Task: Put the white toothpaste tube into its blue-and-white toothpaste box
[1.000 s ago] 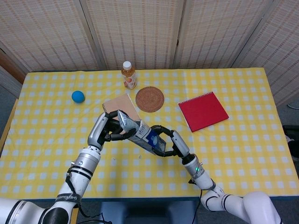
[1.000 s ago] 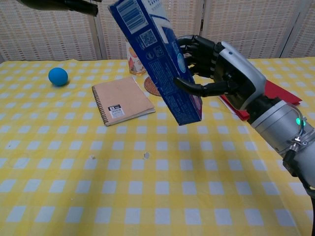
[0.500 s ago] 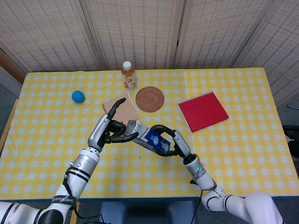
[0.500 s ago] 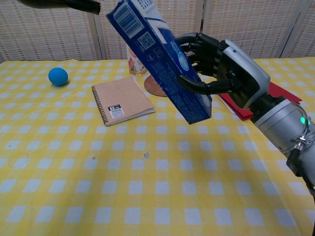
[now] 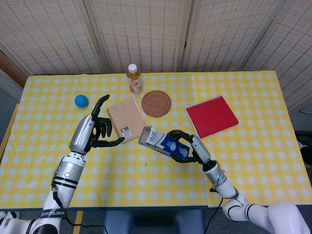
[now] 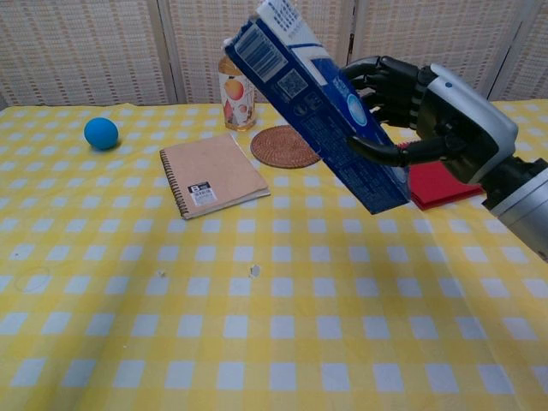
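My right hand [image 5: 189,147] grips the blue-and-white toothpaste box [image 5: 161,142] by its lower end and holds it above the table, tilted, its upper end pointing to the left. In the chest view the box [image 6: 317,103] slants up to the left from the right hand [image 6: 432,120]. My left hand [image 5: 95,129] hovers left of the box, apart from it, fingers spread and holding nothing. It does not show in the chest view. The white toothpaste tube is nowhere visible outside the box; the box's upper end [image 5: 146,135] looks pale, and I cannot tell what is inside.
A tan spiral notebook [image 5: 127,119] lies between the hands, with a round woven coaster [image 5: 156,103] and a drink bottle [image 5: 134,79] behind it. At the far left rests a blue ball [image 5: 81,101]. A red notebook [image 5: 211,116] lies at the right.
My left hand has let go of the box's upper end and drawn away to the left, opening. The right hand has carried the box a little rightward and tilted it flatter.
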You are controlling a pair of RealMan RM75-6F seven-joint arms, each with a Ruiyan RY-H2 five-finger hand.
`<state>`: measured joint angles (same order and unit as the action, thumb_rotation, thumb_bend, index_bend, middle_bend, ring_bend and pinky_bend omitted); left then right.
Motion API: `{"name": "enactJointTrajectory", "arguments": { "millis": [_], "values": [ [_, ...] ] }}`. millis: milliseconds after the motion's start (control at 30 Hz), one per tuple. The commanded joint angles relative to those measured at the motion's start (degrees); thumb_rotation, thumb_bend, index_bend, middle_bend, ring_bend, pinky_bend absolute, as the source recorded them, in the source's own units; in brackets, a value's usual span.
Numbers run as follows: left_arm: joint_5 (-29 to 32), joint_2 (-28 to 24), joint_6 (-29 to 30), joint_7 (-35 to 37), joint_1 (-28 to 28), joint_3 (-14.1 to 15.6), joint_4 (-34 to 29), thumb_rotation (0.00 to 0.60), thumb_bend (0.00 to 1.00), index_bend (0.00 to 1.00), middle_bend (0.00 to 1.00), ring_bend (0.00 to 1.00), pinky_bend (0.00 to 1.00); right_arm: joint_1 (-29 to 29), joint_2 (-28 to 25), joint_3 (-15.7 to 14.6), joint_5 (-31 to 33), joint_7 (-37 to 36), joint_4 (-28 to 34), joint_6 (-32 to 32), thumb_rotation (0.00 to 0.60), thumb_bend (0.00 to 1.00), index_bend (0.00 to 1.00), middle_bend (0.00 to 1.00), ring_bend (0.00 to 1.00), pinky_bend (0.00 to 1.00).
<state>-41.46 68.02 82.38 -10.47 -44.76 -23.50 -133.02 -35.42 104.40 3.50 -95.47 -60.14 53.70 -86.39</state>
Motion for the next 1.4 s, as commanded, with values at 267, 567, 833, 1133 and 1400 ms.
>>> {"name": "enactJointTrajectory", "arguments": {
  "millis": [267, 567, 833, 1133, 1400],
  "values": [
    [-22.1, -8.1, 1.7, -14.5, 8.6, 17.0, 10.4, 0.599, 0.13, 0.09, 0.11, 0.02, 0.02, 2.1, -11.0, -4.8, -0.6, 7.2, 7.1, 5.7, 0.600, 0.34, 0.34, 0.32, 0.37, 0.45],
    [-25.6, -0.5, 6.3, -22.1, 13.6, 20.9, 19.8, 0.600, 0.13, 0.03, 0.08, 0.00, 0.00, 5.0, -14.1, -7.9, 0.1, 10.0, 7.7, 8.6, 0.600, 0.34, 0.34, 0.32, 0.36, 0.45],
    [-29.6, 1.1, 3.9, -21.3, 15.5, 22.5, 25.6, 0.600, 0.13, 0.00, 0.07, 0.00, 0.01, 5.9, -12.1, -10.1, 0.3, 10.2, 2.0, 13.4, 0.600, 0.34, 0.34, 0.32, 0.37, 0.45],
    [-29.8, 1.8, -0.6, -15.2, 16.7, 21.6, 27.5, 0.600, 0.13, 0.00, 0.07, 0.00, 0.02, 4.7, -13.2, -10.5, 0.9, 14.2, 3.5, 19.2, 0.600, 0.34, 0.20, 0.23, 0.28, 0.37],
    [-29.0, 0.5, -3.9, -13.2, 17.0, 20.7, 27.3, 0.600, 0.13, 0.00, 0.07, 0.00, 0.02, 4.4, -18.6, -9.1, 4.1, 20.8, 11.2, 22.9, 0.600, 0.34, 0.00, 0.05, 0.14, 0.20]
  ]
}}
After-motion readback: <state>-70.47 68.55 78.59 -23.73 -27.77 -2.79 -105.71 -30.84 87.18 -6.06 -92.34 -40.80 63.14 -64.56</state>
